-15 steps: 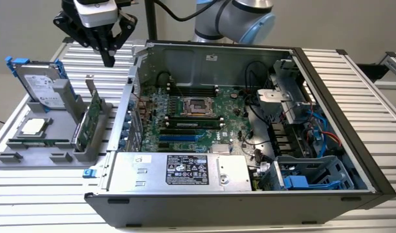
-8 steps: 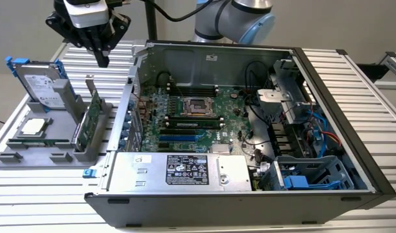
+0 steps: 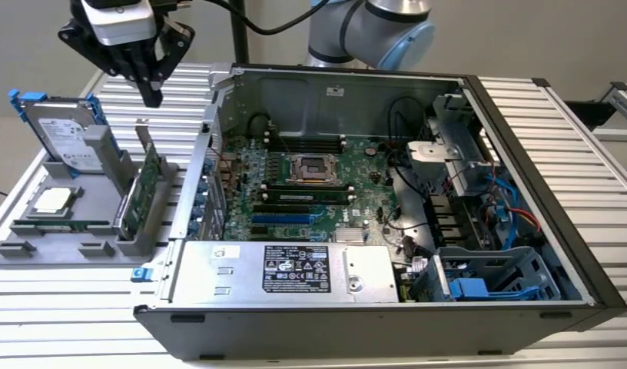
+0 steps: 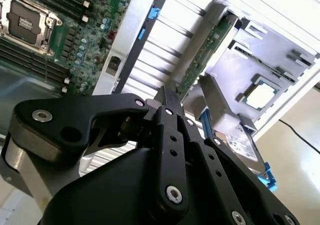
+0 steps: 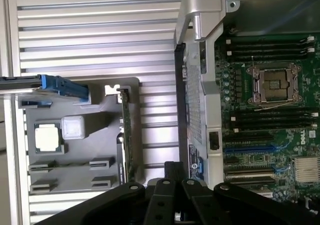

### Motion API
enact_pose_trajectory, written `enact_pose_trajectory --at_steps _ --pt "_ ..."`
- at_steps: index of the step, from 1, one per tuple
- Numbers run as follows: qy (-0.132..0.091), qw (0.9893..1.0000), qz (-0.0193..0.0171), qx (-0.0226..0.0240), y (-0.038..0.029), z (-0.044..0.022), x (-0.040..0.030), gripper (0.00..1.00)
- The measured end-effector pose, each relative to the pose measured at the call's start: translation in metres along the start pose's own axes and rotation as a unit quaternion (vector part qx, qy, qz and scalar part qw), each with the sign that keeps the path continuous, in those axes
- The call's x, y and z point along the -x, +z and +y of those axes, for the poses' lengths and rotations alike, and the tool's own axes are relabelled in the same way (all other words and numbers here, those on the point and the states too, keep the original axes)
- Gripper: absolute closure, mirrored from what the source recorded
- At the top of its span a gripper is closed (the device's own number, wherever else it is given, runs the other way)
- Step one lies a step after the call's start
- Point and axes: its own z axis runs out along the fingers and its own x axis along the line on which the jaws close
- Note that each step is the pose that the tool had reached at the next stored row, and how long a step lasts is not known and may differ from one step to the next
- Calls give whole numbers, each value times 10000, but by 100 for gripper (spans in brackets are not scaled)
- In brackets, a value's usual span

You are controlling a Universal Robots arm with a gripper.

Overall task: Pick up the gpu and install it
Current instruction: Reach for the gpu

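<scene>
While the hand (image 3: 150,96) hung empty above the grey holder (image 3: 58,252), fingers together, the gpu (image 3: 139,192) stood on edge in that holder. I judged it light, stiff and fragile, best pinched along its top edge.

gpu (image 3: 147,181), hdd (image 3: 62,137), prob cpu (image 3: 52,201): 1 ea.

the exterior view looks down at a slant from well back, taking in the whole open computer case (image 3: 396,330) and the surface (image 3: 77,323). both wrist views ride close above, looking down past the tool (image 5: 172,167) at the grey holder (image 5: 75,155) and motherboard (image 5: 235,135)
</scene>
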Motion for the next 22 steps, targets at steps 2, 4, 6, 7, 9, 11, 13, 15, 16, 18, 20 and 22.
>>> enact_pose_trajectory --at_steps 2,4,6,7,9,11,13,15,16,18,20,22 --pt "0 10000 0 2 -1 -7 -30 100" --pt "0 10000 0 3 -2 -14 -60 100" --pt "0 10000 0 5 -3 -21 -91 100" --pt "0 10000 0 6 -3 -24 -106 100" --pt "0 10000 1 8 -4 -31 -137 100" --pt "0 10000 1 10 -5 -38 -168 100" --pt "0 10000 1 12 -6 -45 -200 100" --pt "0 10000 1 14 -7 -52 -230 100" --pt "0 10000 1 15 -8 -56 -245 100" --pt "0 10000 1 17 -9 -63 -276 100" --pt "0 10000 1 19 -10 -71 -306 100" --pt "0 10000 1 21 -10 -78 -334 100"
